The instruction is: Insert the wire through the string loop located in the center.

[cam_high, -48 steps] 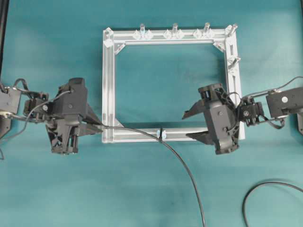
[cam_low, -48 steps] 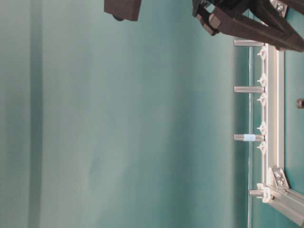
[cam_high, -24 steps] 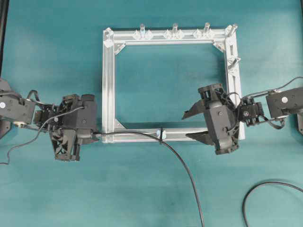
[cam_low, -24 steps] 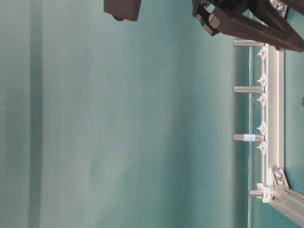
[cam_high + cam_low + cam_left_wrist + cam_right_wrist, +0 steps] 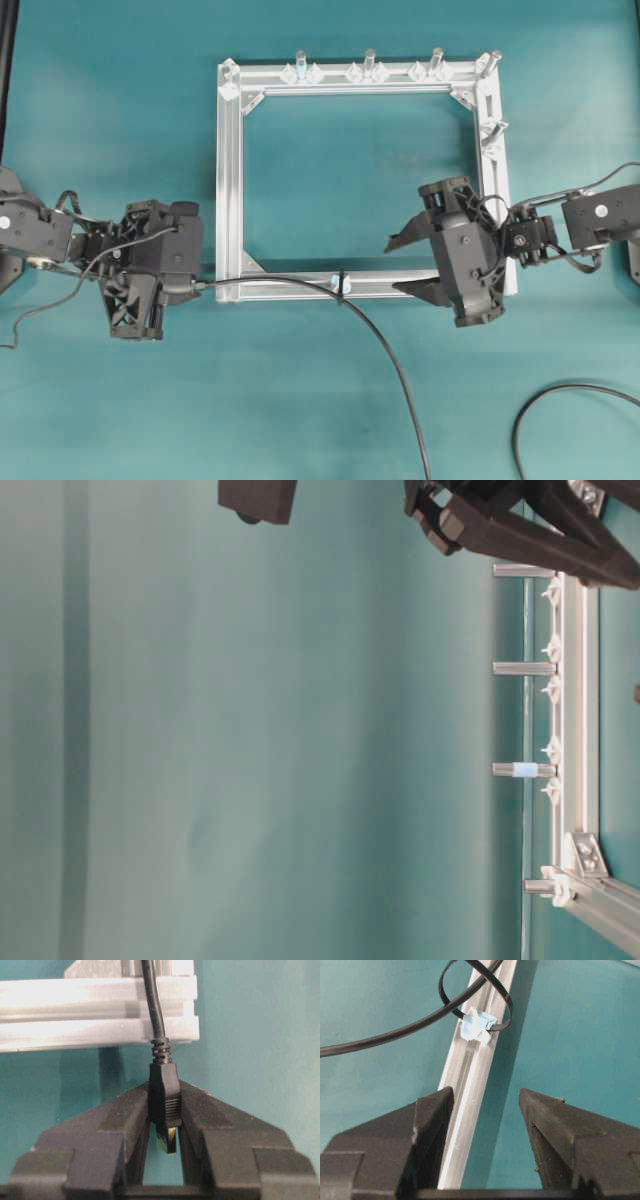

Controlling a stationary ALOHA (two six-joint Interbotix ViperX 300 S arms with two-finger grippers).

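Smooth black wire (image 5: 159, 1035) (round, matte) through thin string loop (image 5: 475, 1000)

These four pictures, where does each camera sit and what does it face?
Overhead: above the table, looking down on the frame, both arms and the wire.
Table-level: low at the table's edge, picture turned sideways, showing upright pegs and black arm parts at the top.
Left wrist: behind the left claw, facing the plug it grips.
Right wrist: behind the open right claw, facing the string loop.
Both wrist views share the wire and frame.
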